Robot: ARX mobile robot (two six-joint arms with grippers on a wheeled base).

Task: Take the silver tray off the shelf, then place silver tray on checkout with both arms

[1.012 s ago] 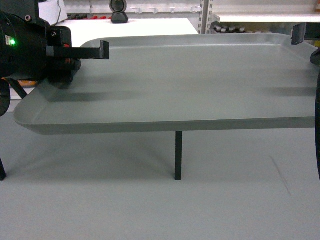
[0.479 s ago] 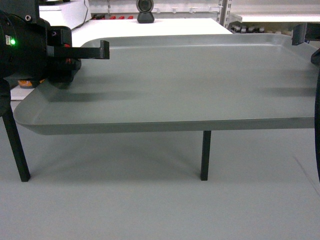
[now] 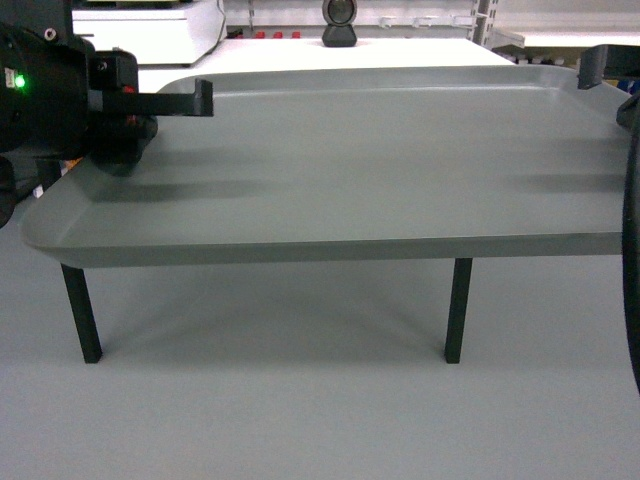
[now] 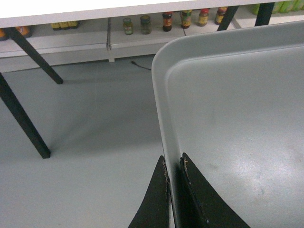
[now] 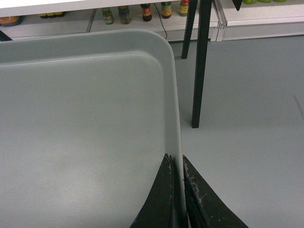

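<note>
The silver tray hangs level in the air above the grey floor, held at both short ends. My left gripper is shut on the tray's left rim, one finger inside and one outside. The left arm with its green light shows at the left in the head view. My right gripper is shut on the right rim in the same way; its top just shows at the right edge of the head view. The white checkout stands right behind the tray.
Black table legs stand on the floor under the tray's far side. A black round device sits on the counter. Low shelf boards with bottles run along the back.
The counter, its black legs and the black device have slid to the right in the head view, and a second leg has come in at the left. Both grippers keep the same hold on the tray.
</note>
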